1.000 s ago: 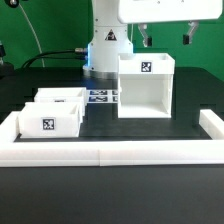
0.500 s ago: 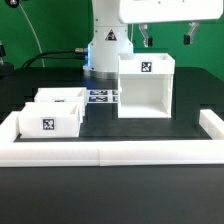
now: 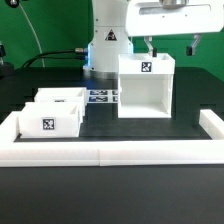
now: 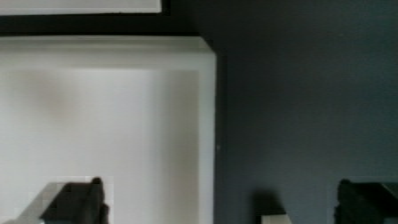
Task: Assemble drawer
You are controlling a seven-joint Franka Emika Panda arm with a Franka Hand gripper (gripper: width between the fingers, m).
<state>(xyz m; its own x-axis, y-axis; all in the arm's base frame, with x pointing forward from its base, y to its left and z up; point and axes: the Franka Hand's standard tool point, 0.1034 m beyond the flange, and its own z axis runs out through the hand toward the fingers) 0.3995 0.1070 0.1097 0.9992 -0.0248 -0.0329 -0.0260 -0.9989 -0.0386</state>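
Drawer parts lie unassembled on the black worktop (image 3: 190,128). The tall white plastic open-fronted box housing (image 3: 146,92) stands upright near the middle. Its open face is turned toward the low white wall (image 3: 110,152) at the front edge, and it carries a square black-and-white tag on top. This pose leaves its mouth free to receive the trays. Two smaller white plastic open-top trays sit at the exterior view's left, well apart from the housing: the front tray (image 3: 47,120), tag facing forward, and the rear tray (image 3: 62,97) close behind it. Whether the two trays touch cannot be told. The flat white marker board (image 3: 100,96) lies further back, between trays and housing.

The claw (image 3: 171,46) hangs above the housing and clear of it, its two dark fingers (image 3: 150,46) spread wide with nothing between them. It sits offset toward the exterior view's right. The wrist view agrees: the housing (image 4: 107,110) fills one half, the worktop (image 4: 302,100) the other, and the housing's edge runs between the fingertips (image 4: 71,200).

On this evidence, no part is yet grasped or inserted. The offset suggests the claw is lined up on the housing's side wall, perhaps to grip or square it before a tray is fetched. A tall, light box may tip or slide if touched high up.
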